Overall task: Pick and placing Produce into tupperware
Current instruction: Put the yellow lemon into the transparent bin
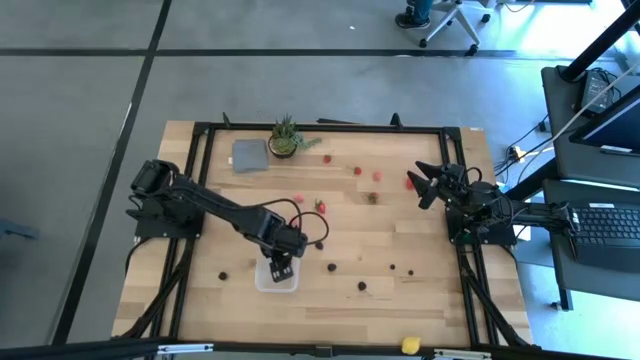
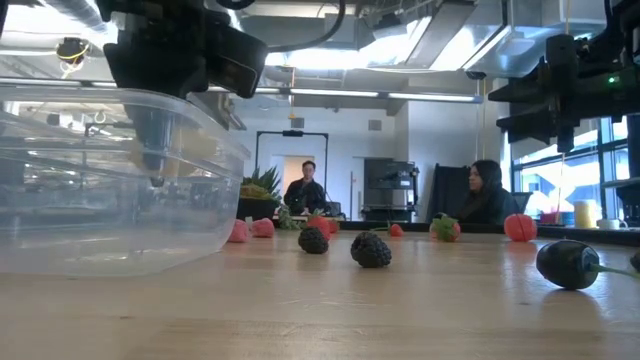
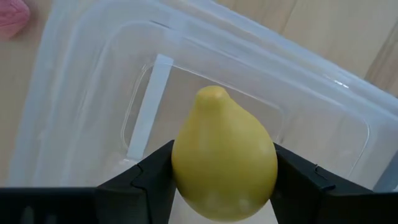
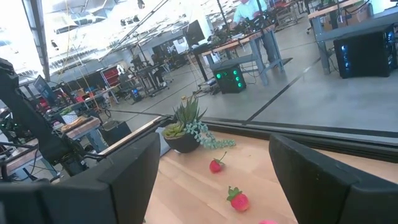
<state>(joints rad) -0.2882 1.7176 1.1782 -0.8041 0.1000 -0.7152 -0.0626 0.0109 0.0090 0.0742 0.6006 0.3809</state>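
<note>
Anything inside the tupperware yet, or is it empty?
No loose produce shows on the visible floor of the tupperware. The left gripper holds a yellow lemon over it, and that lemon hides the floor directly beneath.

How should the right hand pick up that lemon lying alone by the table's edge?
Take the lemon across its middle, coming straight down from above. It lies alone, with bare table on either side for the fingers. The right hand is open and free.

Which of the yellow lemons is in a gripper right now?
The lemon clamped in the left gripper over the tupperware. The other yellow piece lies untouched at the table's near edge, far from both grippers.
</note>
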